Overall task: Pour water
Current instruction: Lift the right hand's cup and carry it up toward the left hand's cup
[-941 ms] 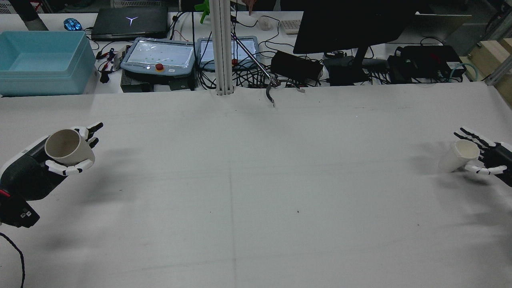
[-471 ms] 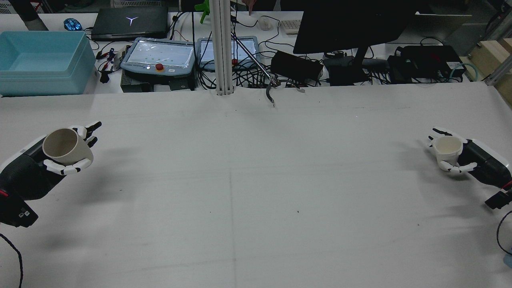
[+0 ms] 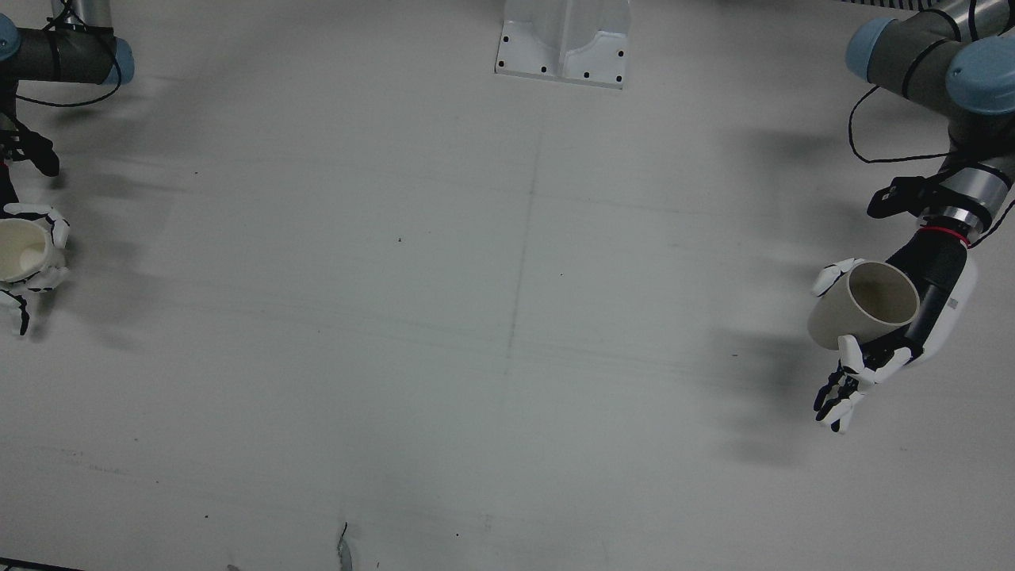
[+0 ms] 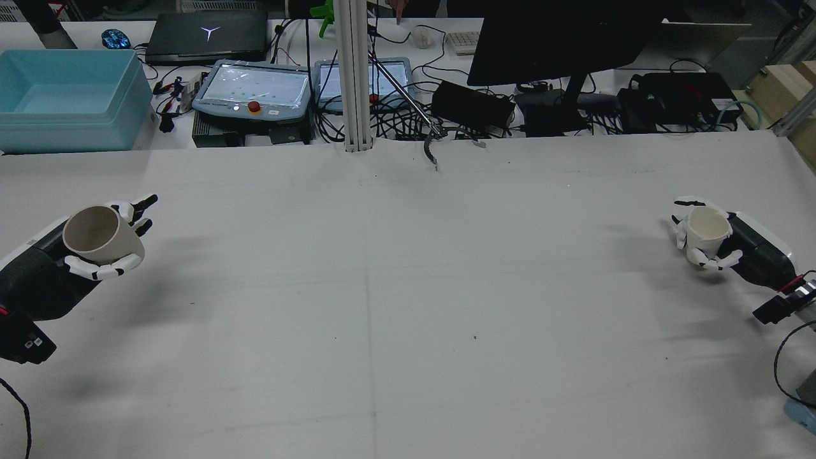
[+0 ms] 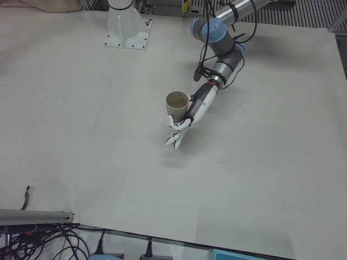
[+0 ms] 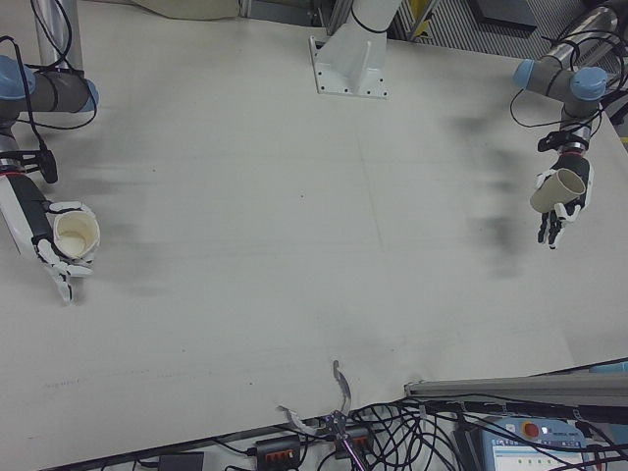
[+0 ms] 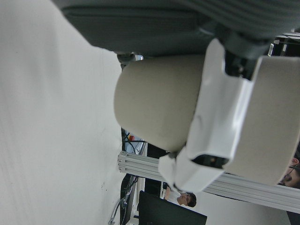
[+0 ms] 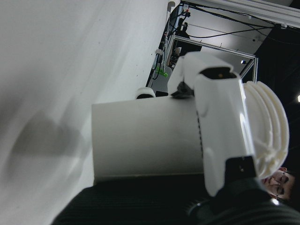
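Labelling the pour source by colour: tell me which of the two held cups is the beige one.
The beige paper cup is the one in the left hand, tilted. The cup in the right hand is a white ribbed-rim cup.

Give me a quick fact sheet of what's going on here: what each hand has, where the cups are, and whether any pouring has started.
left hand: shut on the beige cup, held above the table
right hand: shut on the white cup, also lifted
beige cup tilt: leaning, mouth angled up and sideways
white cup tilt: roughly upright
spacing: cups far apart, at opposite sides of the table
water: none visible
pouring: not yet begun
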`<state>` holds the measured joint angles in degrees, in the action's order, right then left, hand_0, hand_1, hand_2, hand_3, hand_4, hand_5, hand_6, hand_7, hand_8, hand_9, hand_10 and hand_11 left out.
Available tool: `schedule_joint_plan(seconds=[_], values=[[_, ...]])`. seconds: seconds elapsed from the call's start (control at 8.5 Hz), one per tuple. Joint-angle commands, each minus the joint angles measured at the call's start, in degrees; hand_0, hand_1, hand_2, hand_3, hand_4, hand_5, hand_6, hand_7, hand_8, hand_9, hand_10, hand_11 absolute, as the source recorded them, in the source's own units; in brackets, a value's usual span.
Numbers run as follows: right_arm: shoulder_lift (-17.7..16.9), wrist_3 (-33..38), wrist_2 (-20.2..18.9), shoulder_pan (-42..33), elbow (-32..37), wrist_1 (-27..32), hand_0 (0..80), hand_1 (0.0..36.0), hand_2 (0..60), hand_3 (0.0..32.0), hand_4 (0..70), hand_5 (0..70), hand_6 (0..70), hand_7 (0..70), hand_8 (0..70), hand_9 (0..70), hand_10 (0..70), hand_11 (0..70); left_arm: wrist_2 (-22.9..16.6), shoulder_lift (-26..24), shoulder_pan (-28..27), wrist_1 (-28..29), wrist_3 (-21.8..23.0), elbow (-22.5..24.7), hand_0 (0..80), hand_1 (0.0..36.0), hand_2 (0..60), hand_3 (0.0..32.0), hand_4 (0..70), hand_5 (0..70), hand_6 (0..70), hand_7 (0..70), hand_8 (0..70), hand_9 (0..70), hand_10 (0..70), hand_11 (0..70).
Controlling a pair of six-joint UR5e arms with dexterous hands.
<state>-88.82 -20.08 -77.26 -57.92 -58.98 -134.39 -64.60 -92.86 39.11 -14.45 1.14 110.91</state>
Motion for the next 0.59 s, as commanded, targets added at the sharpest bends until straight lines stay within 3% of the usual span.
schedule_joint_plan(seconds=[0.0, 0.12, 0.35, 0.47], values=[[-4.2, 0.2, 0.2, -0.8, -16.2, -9.2, 80.0, 36.0, 60.0, 0.0, 0.0, 27.0, 50.6, 65.1, 50.5, 67.7, 2.9, 9.8, -0.3, -0.4, -0.4, -0.4, 0.0, 0.0, 80.0, 36.0, 60.0, 0.0, 31.2, 70.0, 10.8, 10.0, 1.1, 0.6, 2.2, 7.9], [-4.5, 1.2, 0.0, -3.1, -25.6, -19.4, 80.0, 36.0, 60.0, 0.0, 0.8, 27.0, 51.6, 65.8, 50.2, 67.2, 1.0, 7.1, -0.3, -0.8, -1.2, -1.7, -0.4, 0.2, 80.0, 36.0, 60.0, 0.0, 31.7, 70.0, 11.2, 10.3, 1.2, 0.6, 2.2, 7.9], [-2.3, 1.6, -0.7, -7.6, -37.6, -34.5, 80.0, 36.0, 60.0, 0.0, 6.2, 26.7, 53.9, 66.8, 50.3, 66.9, 0.0, 3.8, -0.3, -7.2, -4.5, -7.7, -1.0, -0.5, 80.0, 36.0, 60.0, 0.0, 34.3, 70.0, 12.2, 11.4, 1.4, 0.8, 2.3, 8.0], [1.9, 1.5, -0.9, -9.3, -41.4, -42.8, 80.0, 36.0, 60.0, 0.0, 7.8, 26.6, 53.8, 64.8, 50.2, 66.4, 0.0, 3.5, 0.0, -10.0, -7.3, -9.5, -1.4, -1.4, 80.0, 36.0, 60.0, 0.0, 34.4, 70.0, 12.0, 11.1, 1.4, 0.8, 2.4, 8.1]])
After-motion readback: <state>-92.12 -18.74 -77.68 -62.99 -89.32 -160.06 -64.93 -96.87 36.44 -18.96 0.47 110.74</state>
